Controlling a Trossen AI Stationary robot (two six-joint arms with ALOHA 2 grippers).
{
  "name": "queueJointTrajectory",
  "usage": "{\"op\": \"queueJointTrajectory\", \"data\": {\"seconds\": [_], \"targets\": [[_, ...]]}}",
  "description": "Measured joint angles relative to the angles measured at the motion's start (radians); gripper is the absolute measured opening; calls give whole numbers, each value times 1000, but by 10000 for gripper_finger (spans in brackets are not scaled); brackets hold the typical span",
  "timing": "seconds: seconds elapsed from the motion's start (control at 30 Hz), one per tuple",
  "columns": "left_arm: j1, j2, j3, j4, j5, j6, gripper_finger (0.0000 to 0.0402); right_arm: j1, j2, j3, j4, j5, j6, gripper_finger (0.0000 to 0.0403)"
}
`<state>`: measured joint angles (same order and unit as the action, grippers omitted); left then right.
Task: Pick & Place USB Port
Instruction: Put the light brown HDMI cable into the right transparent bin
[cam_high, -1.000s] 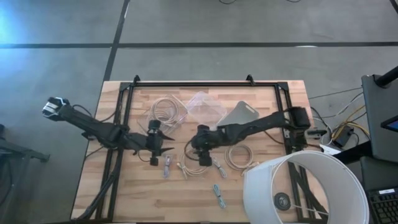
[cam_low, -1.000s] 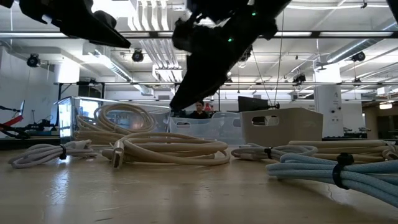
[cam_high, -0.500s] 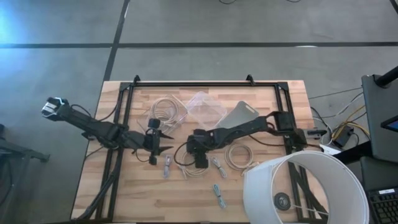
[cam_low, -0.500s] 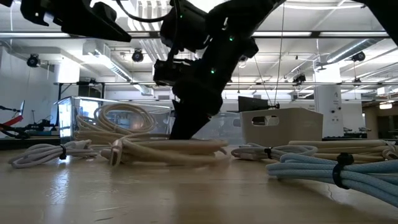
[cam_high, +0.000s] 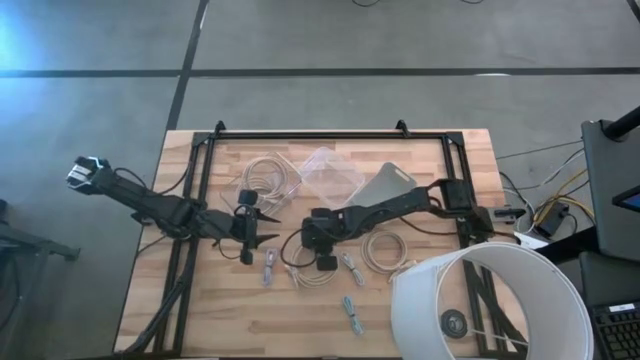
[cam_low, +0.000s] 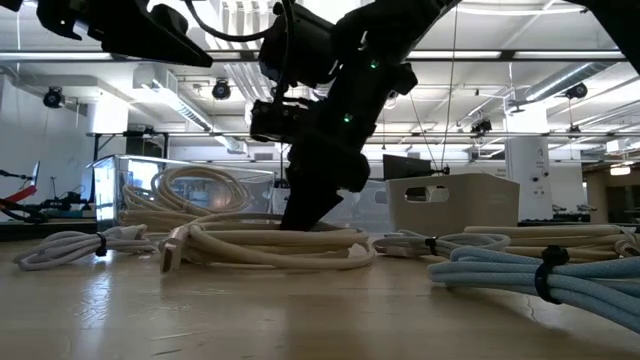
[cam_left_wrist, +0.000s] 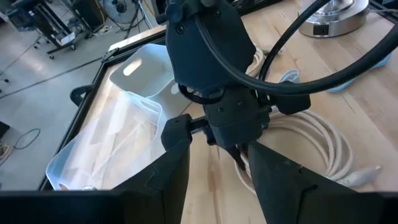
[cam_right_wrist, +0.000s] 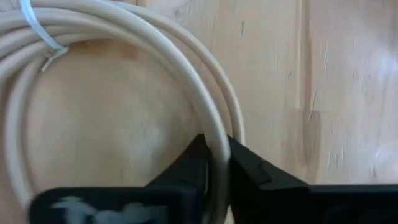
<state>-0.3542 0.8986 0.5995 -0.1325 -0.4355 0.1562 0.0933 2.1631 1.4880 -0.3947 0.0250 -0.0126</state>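
Over on the left side of the table, the left gripper hovers with its fingers spread, holding nothing (basically just waiting). Moving right, the right gripper is down on the cream USB cable coil near the middle of the wooden table, its two fingers pinching a strand. I'd guess the cable is light and floppy, so the loops will sag and swing when lifted; grabbing near the white tie would keep the bundle together better. Hard to tell how many strands are caught, since the fingertips hide the contact point, and the plug's type is too small to read.
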Motion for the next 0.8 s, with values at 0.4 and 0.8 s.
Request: {"op": "queueJointTrajectory", "data": {"seconds": [0.4, 0.8], "targets": [[0, 0, -4, 1, 0, -34, 168, 3, -101, 28, -101, 77, 1, 19], [1, 1, -39, 61, -9, -56, 168, -17, -334, 28, -278, 597, 28, 20]]}}
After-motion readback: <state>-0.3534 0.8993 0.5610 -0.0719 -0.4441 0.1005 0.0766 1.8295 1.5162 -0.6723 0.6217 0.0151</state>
